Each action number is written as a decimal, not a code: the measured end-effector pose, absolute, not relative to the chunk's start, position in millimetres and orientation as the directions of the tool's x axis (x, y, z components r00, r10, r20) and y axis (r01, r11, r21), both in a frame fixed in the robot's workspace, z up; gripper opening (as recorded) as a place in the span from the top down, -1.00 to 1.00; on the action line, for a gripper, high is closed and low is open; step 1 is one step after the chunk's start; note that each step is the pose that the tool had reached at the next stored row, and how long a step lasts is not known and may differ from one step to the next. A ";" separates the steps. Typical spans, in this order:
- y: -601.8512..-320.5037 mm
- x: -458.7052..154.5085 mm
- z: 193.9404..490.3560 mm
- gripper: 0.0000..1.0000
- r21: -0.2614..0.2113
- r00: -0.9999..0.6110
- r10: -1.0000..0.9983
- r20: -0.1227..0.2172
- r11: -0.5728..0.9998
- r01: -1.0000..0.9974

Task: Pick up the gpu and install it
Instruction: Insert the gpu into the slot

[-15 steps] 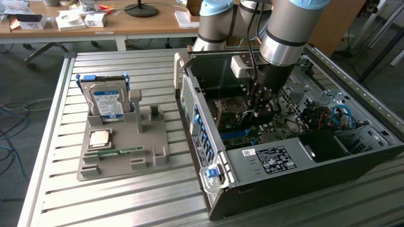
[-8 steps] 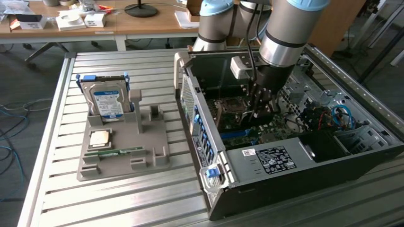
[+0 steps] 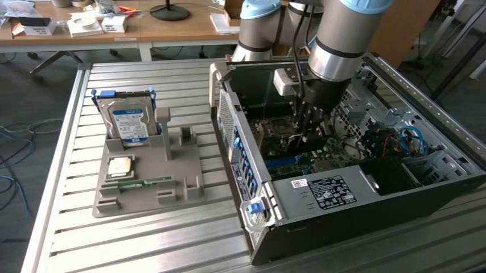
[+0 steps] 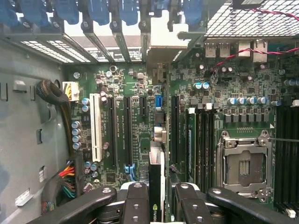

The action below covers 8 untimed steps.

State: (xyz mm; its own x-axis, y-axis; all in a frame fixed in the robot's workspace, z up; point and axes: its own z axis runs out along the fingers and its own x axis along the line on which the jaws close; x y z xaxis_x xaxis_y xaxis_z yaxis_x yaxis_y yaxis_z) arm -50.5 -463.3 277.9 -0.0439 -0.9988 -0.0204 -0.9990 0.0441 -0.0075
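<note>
Deep inside the open computer case (image 3: 345,196), the gripper (image 4: 161,200) has its half-closed fingers clamped on the gpu (image 4: 156,175). The card stands edge-on over the motherboard (image 4: 121,81), well away from the rear slot openings. Black expansion slots (image 4: 127,133) lie near the card, the processor socket (image 4: 245,163) lies well apart, and a cable bundle (image 4: 52,93) hugs the case wall.

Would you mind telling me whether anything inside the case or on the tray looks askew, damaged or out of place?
Nothing stands out. The gpu sits straight in the claw, edge-on and parallel to the motherboard slots. The hard drive stands upright on the tray. No damage shows.
</note>
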 end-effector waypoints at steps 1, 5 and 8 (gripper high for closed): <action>-463.3 -50.7 277.8 0.47 -0.008 -0.044 -0.999 -0.020 0.044 -0.999; -463.2 -53.4 276.9 0.47 -0.008 -0.044 -0.999 -0.021 0.044 -0.999; -463.2 -54.5 275.4 0.47 -0.008 -0.044 -0.999 -0.021 0.044 -0.999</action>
State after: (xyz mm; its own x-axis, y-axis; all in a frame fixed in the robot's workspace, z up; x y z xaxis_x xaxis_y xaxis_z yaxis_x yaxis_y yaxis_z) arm -54.5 -463.2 275.4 -0.0442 -0.9988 -0.0210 -0.9990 0.0443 -0.0078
